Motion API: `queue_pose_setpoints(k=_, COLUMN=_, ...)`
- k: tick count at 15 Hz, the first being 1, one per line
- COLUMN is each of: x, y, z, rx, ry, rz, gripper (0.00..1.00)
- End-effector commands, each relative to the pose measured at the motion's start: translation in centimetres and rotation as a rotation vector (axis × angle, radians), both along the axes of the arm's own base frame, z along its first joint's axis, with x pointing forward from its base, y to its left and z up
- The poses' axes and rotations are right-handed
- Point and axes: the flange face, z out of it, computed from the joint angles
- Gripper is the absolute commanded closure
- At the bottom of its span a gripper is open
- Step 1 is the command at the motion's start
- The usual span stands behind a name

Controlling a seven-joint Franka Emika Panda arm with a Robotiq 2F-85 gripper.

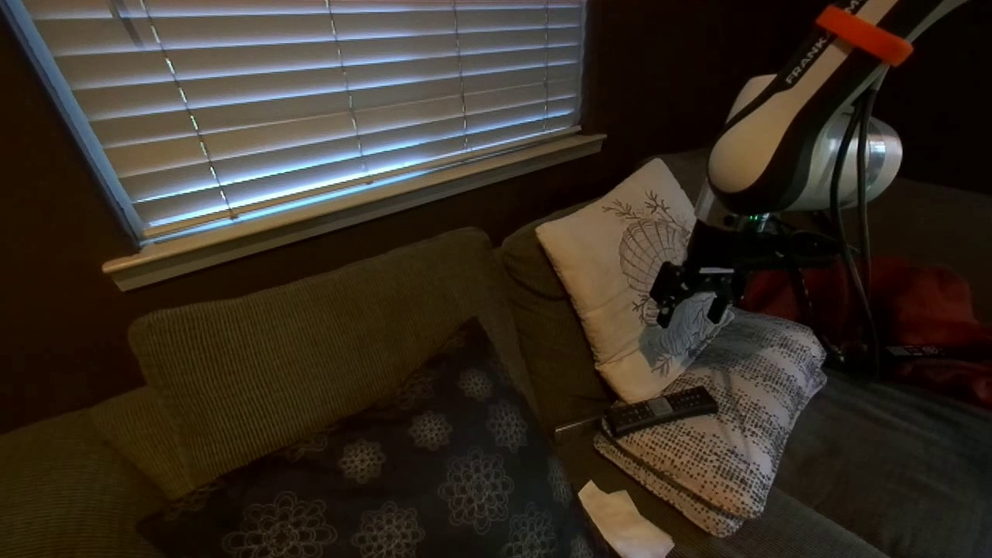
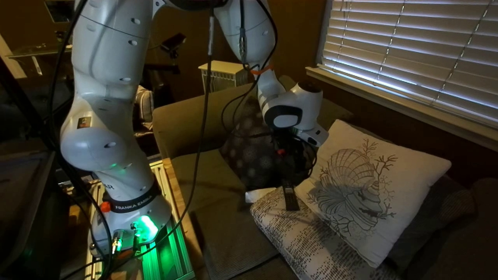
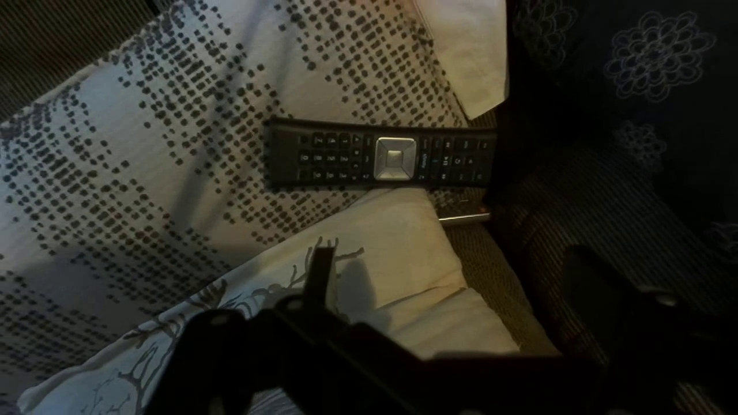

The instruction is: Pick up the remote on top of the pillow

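The black remote (image 1: 660,411) lies flat on the speckled pillow (image 1: 740,446), close to one edge. The remote (image 2: 290,197) and pillow (image 2: 282,223) show in both exterior views. In the wrist view the whole remote (image 3: 346,158) lies across the upper middle on the speckled pillow (image 3: 173,138), buttons up. My gripper (image 1: 690,316) is above the pillow, in front of the white shell cushion, apart from the remote. In the wrist view its fingers (image 3: 452,253) are spread wide with nothing between them, and the remote lies beyond the tips. In an exterior view the gripper (image 2: 293,161) is dark and hard to make out.
The white shell cushion (image 1: 597,302) leans upright behind the pillow. The large dark cushion (image 1: 403,488) and a white paper or cloth (image 1: 628,523) are beside it. A silver-edged dark object (image 3: 464,218) sits near the remote. A window sill (image 1: 349,209) runs behind the sofa.
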Motion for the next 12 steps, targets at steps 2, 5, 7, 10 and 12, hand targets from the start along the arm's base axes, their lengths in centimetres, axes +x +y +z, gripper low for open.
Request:
queue_pose_setpoints(k=2, x=-1.28, y=0.25, z=1.37, rx=-0.029, ry=0.021, rz=-0.011, gripper=0.00)
queue_pose_setpoints(k=5, x=-0.61, y=0.00, z=0.55, rx=-0.020, ry=0.012, rz=-0.009, gripper=0.00)
queue_pose_setpoints(k=7, x=-0.61, y=0.10, z=0.70, rx=-0.022, ry=0.012, rz=-0.010, gripper=0.00)
queue_pose_setpoints(k=10, x=-0.61, y=0.12, z=0.72, rx=-0.023, ry=0.012, rz=-0.010, gripper=0.00)
queue_pose_setpoints(k=12, x=-0.62, y=0.12, z=0.72, rx=-0.023, ry=0.013, rz=-0.011, gripper=0.00)
